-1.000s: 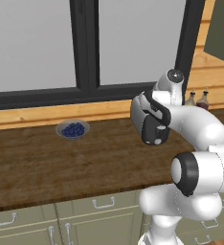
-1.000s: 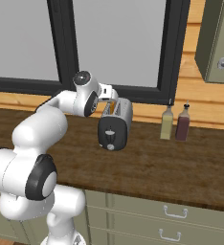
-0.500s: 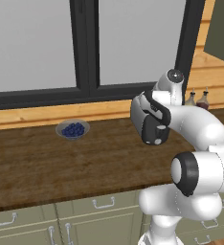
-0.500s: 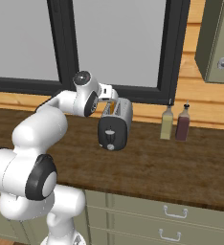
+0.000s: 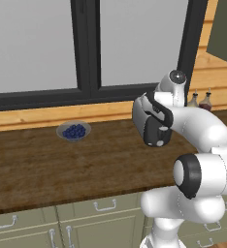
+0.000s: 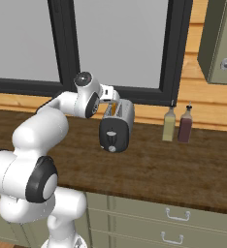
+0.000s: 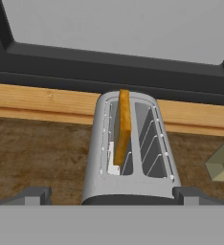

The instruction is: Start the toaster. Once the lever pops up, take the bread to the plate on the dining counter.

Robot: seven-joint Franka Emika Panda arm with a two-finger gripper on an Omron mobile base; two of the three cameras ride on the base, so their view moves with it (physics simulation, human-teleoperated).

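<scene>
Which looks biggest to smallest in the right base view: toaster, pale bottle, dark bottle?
1. Toaster, clearly largest.
2. Pale bottle and dark bottle look about alike; too close to rank.

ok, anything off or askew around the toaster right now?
One small thing: the bread leans in its slot of the toaster, top edge standing above the rim, lower end sunk toward the front. The gripper is open just in front. Two bottles stand upright, and the bowl of blueberries looks unspilled.
</scene>
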